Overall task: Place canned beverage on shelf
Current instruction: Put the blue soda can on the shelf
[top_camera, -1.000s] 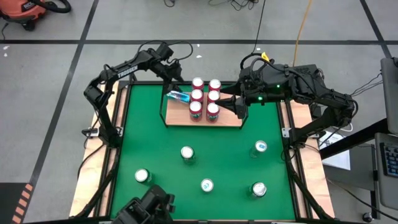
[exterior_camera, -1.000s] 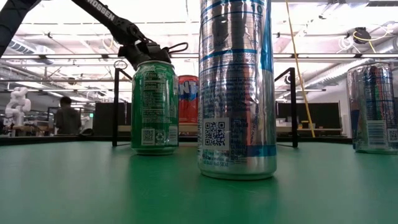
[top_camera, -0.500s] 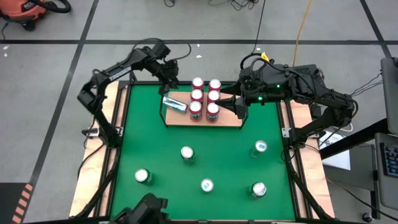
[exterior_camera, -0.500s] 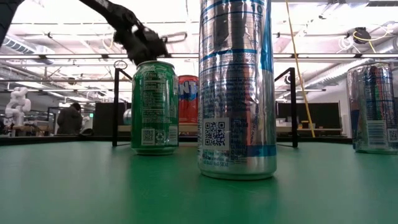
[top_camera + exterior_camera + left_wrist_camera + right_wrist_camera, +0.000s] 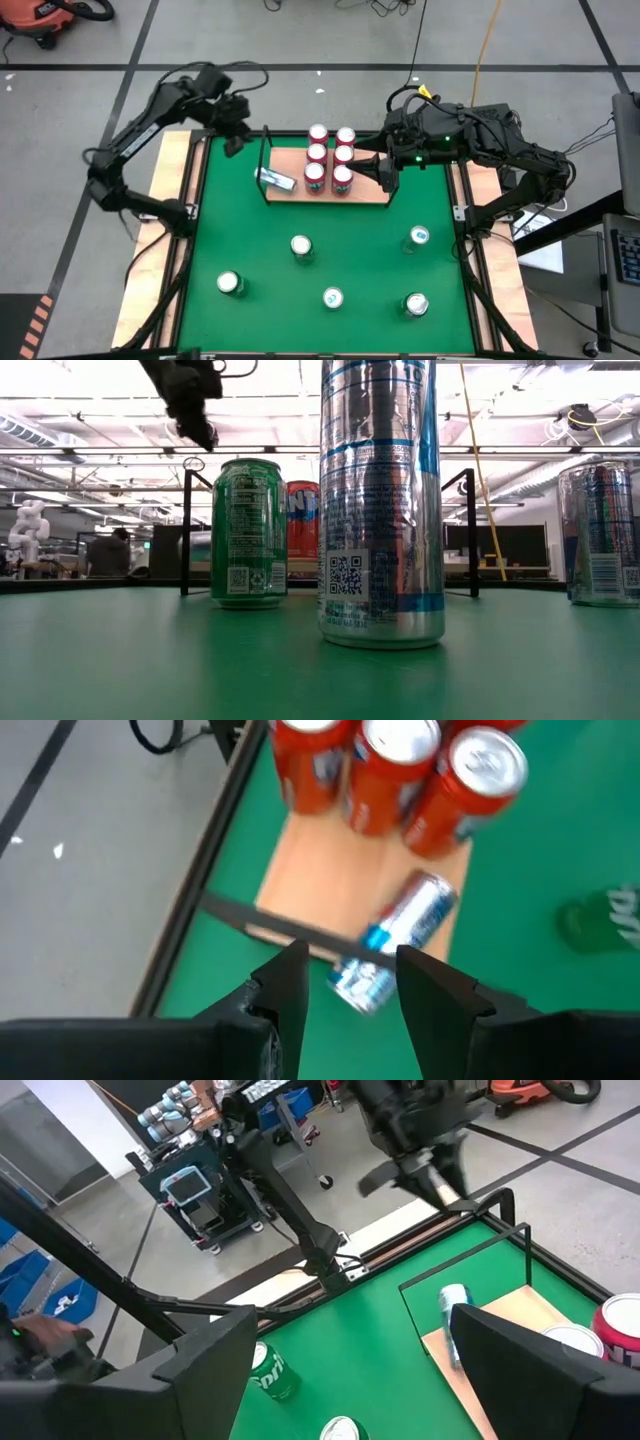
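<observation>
Since a second ago, my left gripper (image 5: 232,138) has pulled up and away toward ten o'clock, leaving the silver-and-blue can (image 5: 275,179) lying on its side at the nine o'clock edge of the shelf (image 5: 365,195), under the black rail. I see its fingers (image 5: 287,988) partly spread with a clear gap, holding nothing. Six red cans (image 5: 330,155) stand upright on the board. My right gripper (image 5: 385,172) hangs at the shelf's three o'clock end, jaws wide apart and empty.
</observation>
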### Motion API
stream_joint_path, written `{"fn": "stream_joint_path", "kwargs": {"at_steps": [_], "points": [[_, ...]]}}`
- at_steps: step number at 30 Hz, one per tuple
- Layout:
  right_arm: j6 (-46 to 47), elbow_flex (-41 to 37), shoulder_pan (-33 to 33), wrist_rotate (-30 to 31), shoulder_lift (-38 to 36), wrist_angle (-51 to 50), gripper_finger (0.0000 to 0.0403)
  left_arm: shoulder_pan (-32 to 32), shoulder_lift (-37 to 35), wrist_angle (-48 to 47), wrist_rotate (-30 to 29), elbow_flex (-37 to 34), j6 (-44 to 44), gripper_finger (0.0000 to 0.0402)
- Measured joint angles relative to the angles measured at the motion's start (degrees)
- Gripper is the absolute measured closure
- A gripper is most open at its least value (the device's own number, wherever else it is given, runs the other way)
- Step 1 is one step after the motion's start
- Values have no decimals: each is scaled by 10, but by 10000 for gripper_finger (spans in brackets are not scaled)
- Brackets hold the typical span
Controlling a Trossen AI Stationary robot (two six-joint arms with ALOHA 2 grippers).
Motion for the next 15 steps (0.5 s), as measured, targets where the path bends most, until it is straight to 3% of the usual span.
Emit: {"fn": "stream_joint_path", "kwargs": {"at_steps": [9, 15], "points": [[-7, 0, 0, 0, 0, -5, 80, 1, -100, 5, -28, -193, -19, 258], [-6, 0, 2, 0, 0, -5, 80, -2, -133, 75, 11, -290, -12, 257]]}}
